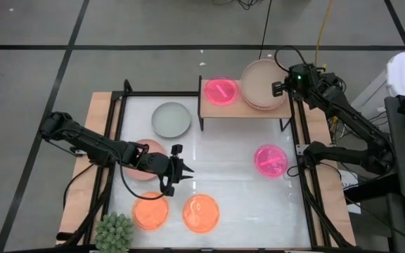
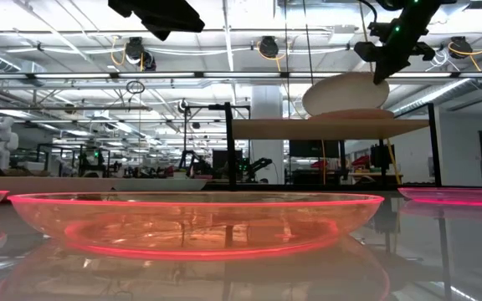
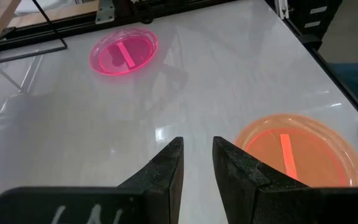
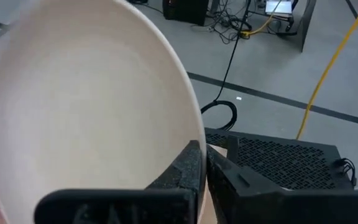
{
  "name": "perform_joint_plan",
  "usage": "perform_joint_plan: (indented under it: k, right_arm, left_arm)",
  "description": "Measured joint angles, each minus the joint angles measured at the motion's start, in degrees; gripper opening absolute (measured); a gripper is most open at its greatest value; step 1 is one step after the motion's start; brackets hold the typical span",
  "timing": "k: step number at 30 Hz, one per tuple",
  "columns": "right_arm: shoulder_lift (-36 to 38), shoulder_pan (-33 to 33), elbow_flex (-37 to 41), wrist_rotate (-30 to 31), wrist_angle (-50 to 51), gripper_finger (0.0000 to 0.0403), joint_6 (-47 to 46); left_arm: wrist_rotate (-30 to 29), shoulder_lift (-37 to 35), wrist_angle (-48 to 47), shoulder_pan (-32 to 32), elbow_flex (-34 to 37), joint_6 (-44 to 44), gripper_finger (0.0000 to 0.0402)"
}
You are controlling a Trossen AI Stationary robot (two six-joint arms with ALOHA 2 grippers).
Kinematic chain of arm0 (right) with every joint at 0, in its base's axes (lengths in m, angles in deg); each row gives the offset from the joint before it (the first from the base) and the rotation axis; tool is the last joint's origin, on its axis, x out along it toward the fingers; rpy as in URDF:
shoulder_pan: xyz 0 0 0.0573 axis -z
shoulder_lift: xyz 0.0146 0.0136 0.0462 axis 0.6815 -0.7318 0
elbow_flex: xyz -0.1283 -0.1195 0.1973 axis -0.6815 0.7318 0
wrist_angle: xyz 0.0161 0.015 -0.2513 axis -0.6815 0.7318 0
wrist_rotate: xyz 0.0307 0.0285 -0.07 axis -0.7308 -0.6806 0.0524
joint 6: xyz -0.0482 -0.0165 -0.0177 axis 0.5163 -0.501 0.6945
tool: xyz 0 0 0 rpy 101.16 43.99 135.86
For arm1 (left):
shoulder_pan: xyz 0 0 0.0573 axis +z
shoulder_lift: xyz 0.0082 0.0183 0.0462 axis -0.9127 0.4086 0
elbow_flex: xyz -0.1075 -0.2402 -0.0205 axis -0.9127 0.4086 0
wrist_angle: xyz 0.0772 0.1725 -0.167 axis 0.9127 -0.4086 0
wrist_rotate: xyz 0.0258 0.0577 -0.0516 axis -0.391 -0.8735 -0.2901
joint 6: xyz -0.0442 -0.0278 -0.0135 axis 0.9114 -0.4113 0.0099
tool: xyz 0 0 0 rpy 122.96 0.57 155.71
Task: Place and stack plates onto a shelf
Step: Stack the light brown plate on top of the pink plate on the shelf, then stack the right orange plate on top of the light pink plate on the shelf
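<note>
One beige plate, tilted over the shelf, is pinched by right jaws.

Dusty-pink plate half hidden under the left arm in the high view. Beige plate cut off by the right wrist picture's edges — whether touching the plate beneath, impossible to tell. Spiky plant clipped at the bottom edge. Shelf legs partly masked — by the orange plate.
</note>
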Motion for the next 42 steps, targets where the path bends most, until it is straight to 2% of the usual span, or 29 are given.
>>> perform_joint_plan:
  k: [13,20,26,30,42]
  right_arm:
    - [0.2,0.0,0.0,0.1,-0.1,0.0047,0.7]
    - [3.0,-1.0,0.0,-0.2,-0.4,0.0063,2.5]
    - [6.1,-3.3,0.1,-11.1,0.9,0.0063,2.3]
    - [8.4,-6.5,3.1,-15.4,0.7,0.0063,0.7]
    - [16.9,-24.9,15.6,-14.7,-7.8,0.0044,-5.1]
  left_arm:
    - [0.0,0.0,0.0,0.0,0.0,0.0,0.0093]
    - [0.0,0.0,0.0,0.0,0.0,-0.3,0.0093]
    - [0.0,0.0,0.0,0.0,0.0,-0.6,0.0093]
    - [0.0,0.0,0.0,0.0,0.0,-0.6,0.0093]
    - [0.0,0.0,0.0,0.5,0.0,-0.3,0.0093]
